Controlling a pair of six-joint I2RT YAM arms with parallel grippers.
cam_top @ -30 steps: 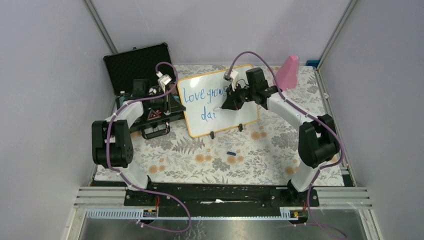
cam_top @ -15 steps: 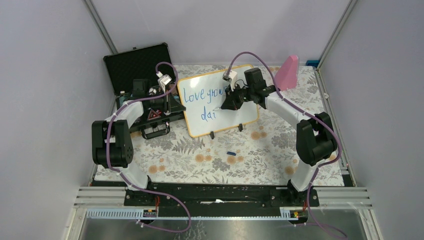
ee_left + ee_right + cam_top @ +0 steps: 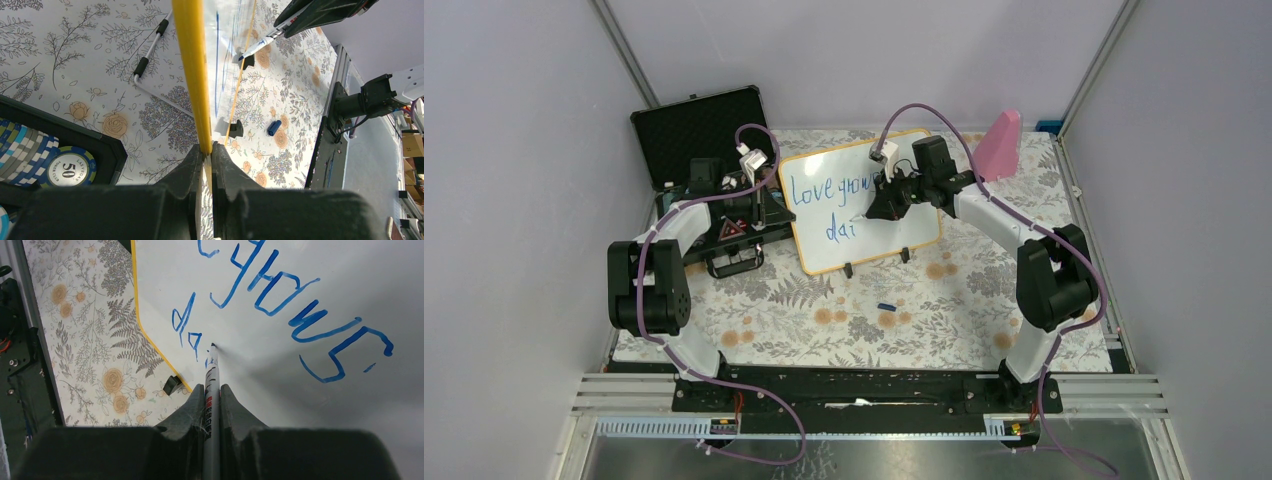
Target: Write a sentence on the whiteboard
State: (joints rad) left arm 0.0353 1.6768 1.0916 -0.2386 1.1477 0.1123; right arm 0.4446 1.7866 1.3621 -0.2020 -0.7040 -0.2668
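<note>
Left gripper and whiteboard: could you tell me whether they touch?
Touching. The left wrist view shows the left gripper shut on the whiteboard, its yellow rim pinched between the jaws.

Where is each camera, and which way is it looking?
Top external: high above and behind the arms, looking down at the table; left arm and right arm show.
Left wrist: on the left arm, looking along the left gripper, shut on the whiteboard's yellow rim.
Right wrist: looking along the right gripper and its marker at the sentence.
Shared: both wrist views show whiteboard and marker.
</note>
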